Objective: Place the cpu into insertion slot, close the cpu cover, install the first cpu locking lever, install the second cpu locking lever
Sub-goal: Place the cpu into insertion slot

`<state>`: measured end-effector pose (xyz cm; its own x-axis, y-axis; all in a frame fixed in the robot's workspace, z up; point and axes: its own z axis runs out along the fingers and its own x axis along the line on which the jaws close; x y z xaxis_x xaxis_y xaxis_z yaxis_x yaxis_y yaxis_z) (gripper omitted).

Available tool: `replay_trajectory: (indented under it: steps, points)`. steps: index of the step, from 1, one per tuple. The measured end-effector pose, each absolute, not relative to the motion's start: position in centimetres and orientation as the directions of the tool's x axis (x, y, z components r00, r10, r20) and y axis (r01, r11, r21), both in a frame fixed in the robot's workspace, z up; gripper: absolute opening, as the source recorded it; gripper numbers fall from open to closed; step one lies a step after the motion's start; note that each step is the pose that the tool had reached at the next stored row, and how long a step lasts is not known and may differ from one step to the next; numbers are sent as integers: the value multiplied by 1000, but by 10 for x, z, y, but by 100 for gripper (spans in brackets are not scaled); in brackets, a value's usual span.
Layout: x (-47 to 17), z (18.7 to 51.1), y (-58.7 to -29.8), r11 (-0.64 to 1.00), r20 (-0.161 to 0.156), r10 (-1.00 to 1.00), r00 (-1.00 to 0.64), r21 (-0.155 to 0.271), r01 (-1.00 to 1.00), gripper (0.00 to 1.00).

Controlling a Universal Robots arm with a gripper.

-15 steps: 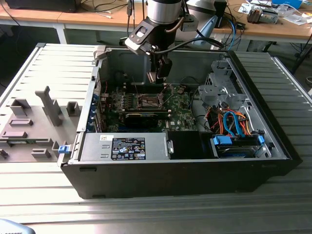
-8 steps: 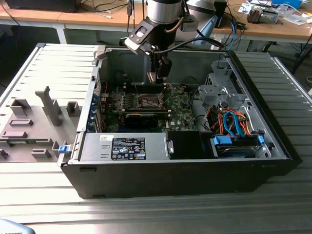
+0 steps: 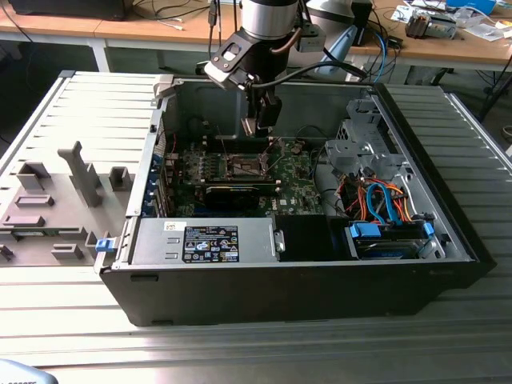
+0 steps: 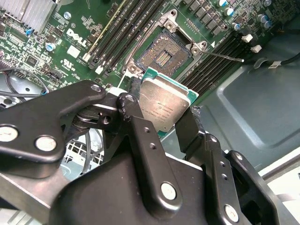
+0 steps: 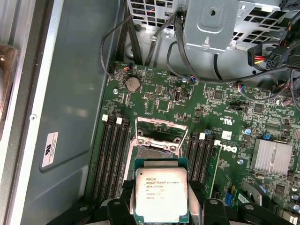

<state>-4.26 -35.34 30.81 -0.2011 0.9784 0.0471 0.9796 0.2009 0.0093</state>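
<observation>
My gripper (image 3: 260, 126) hangs inside the open computer case, above the green board. It is shut on the cpu (image 5: 161, 193), a silver-faced square chip with a green edge, pinched by its two sides between the black fingers (image 4: 136, 119). In both wrist views the cpu (image 4: 165, 105) is held clear of the board, just short of the insertion slot (image 5: 157, 151). The slot (image 4: 162, 57) lies bare with its dark contact field showing. The cpu cover (image 5: 158, 127) stands raised at the slot's far side. A thin lever (image 4: 225, 56) sticks out beside the slot.
Memory slots (image 5: 111, 154) flank the socket on both sides. A long black card (image 3: 232, 192) lies near the socket, a metal drive cage (image 3: 364, 148) with coloured cables (image 3: 384, 204) on the exterior view's right. The case walls (image 3: 160, 152) enclose the board. A finned heatsink (image 5: 273, 157) sits nearby.
</observation>
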Motion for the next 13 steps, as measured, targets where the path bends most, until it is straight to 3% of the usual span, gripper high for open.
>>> replay_trajectory:
  steps: [13]
  points:
    - [-43,308,-353,186,47,981,-186,9,983,54]
